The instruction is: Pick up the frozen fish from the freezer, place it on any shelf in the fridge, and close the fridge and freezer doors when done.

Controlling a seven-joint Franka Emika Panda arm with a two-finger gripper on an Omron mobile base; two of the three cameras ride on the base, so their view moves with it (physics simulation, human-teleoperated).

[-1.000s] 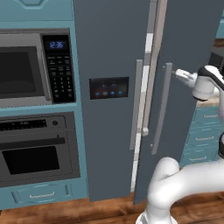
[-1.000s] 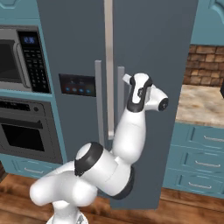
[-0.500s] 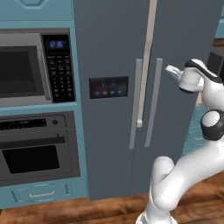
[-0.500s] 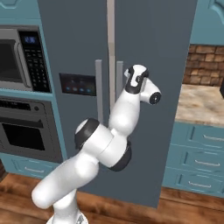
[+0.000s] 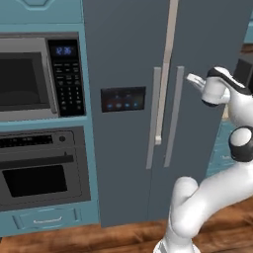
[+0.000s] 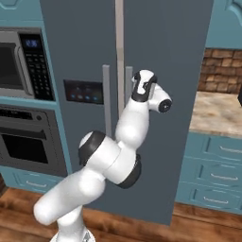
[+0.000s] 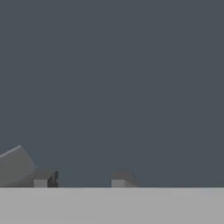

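— Where are the doors? — The fridge and freezer doors (image 5: 148,99) stand nearly flush, a pale strip showing between them above the handles (image 5: 174,116).

— And the pincer (image 7: 81,177)? — Its fingertips (image 7: 121,178) are parted with nothing between, right up against the fridge (image 6: 165,61) door. A microwave (image 5: 34,79) hangs left.

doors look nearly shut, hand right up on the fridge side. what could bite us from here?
1. A pale gap shows between the fridge and freezer doors: one door may not be fully shut, so the close step could fail.
2. The gripper, fingers apart and empty, faces the dark fridge door panel close up; more push risks a hard contact.
3. The handles sit just beside the hand and could snag it.
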